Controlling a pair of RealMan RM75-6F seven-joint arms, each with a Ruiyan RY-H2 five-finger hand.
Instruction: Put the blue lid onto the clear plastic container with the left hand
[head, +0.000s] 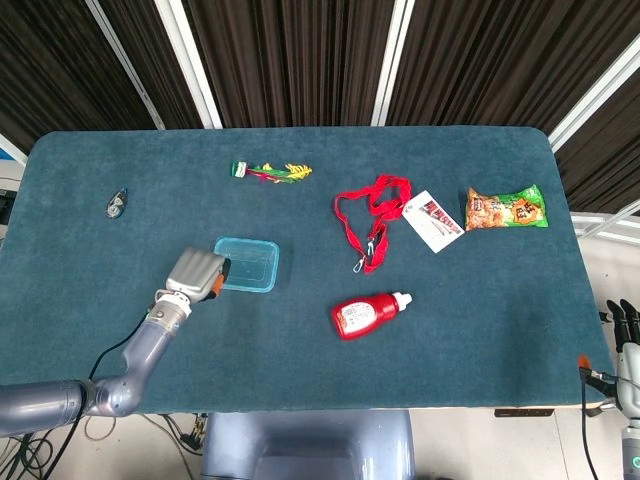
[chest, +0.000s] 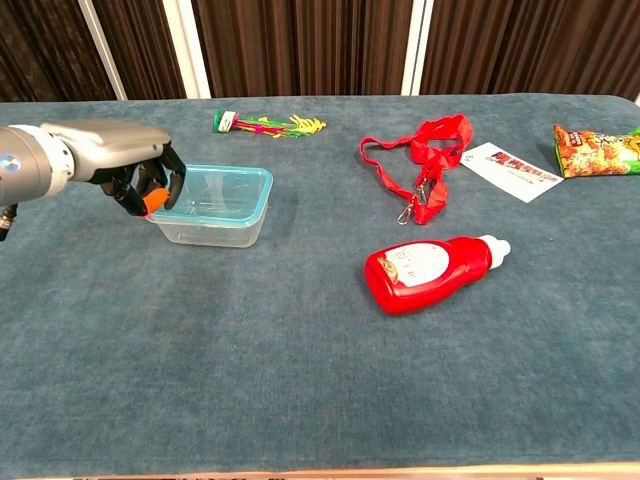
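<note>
The clear plastic container (head: 248, 265) (chest: 216, 205) stands on the left half of the table, with the blue lid (chest: 222, 185) lying flat on top of it. My left hand (head: 196, 272) (chest: 142, 178) hovers at the container's left edge, fingers loosely curled downward and holding nothing. Whether it touches the container wall I cannot tell. My right hand (head: 625, 330) shows only in the head view, off the table at the lower right, fingers pointing up and empty.
A red bottle (chest: 430, 268) lies right of the container. A red lanyard (chest: 425, 160), a white card (chest: 512, 168) and a snack bag (chest: 598, 148) are further right. Colourful sticks (chest: 265, 124) lie at the back, a small wrapper (head: 116, 203) far left.
</note>
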